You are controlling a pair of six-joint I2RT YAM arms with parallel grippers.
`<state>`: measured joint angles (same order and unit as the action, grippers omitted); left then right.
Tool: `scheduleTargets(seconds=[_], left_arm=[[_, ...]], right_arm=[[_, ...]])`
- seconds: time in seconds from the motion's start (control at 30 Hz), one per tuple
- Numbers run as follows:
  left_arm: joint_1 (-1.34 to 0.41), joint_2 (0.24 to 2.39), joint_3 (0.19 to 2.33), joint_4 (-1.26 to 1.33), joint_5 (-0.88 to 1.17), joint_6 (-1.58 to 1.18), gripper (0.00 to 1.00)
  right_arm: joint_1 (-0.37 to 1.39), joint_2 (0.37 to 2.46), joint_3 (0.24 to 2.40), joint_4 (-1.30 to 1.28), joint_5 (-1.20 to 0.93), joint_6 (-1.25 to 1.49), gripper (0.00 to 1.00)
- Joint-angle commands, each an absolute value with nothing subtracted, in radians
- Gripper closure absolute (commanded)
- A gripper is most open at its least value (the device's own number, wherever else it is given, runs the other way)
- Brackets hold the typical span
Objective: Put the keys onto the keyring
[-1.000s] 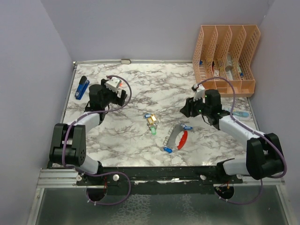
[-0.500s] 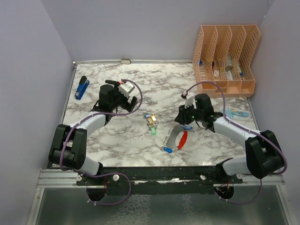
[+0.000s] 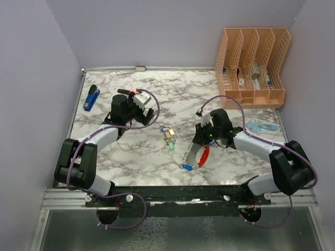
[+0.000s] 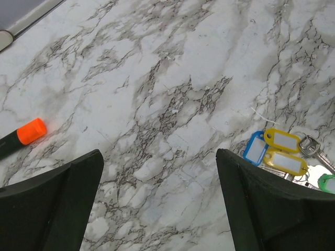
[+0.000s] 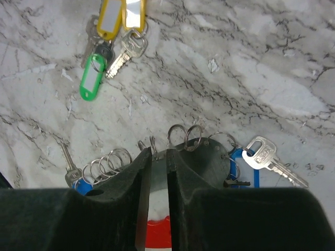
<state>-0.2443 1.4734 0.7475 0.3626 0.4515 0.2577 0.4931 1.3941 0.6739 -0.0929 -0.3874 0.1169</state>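
**Keys to keyring: part hung, one cluster outstanding**

Item: keyring [image 3: 205, 153], on the counter [image 3: 131, 151] right of centre. Two blue-tagged keys [image 5: 267, 156] appear to be on it already.
Outstanding: loose keys [image 3: 168, 137] with yellow, green and blue tags, lying apart at its 10 o'clock.
Right claw [image 3: 201, 142]: over the ring's 12 o'clock end, fingers nearly together. Cannot tell if it pinches the ring.
Left claw [image 3: 148, 116]: released, empty.
Right wrist and top views: split rings [image 5: 112, 159] strung on the ring.
Left wrist view: orange marker [image 4: 23, 137] at 9 o'clock.

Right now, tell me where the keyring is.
In the top view, the keyring lies right of centre near the table's front edge, just under the right jaws, with the loose keys to its left.
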Motion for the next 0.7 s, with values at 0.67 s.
scheduleTargets(seconds=[0.67], left_arm=[[-0.305, 1.496, 0.79, 0.263, 0.511, 0.328, 0.08]], right_arm=[[0.56, 1.501, 0.737, -0.175, -0.299, 0.128, 0.83]])
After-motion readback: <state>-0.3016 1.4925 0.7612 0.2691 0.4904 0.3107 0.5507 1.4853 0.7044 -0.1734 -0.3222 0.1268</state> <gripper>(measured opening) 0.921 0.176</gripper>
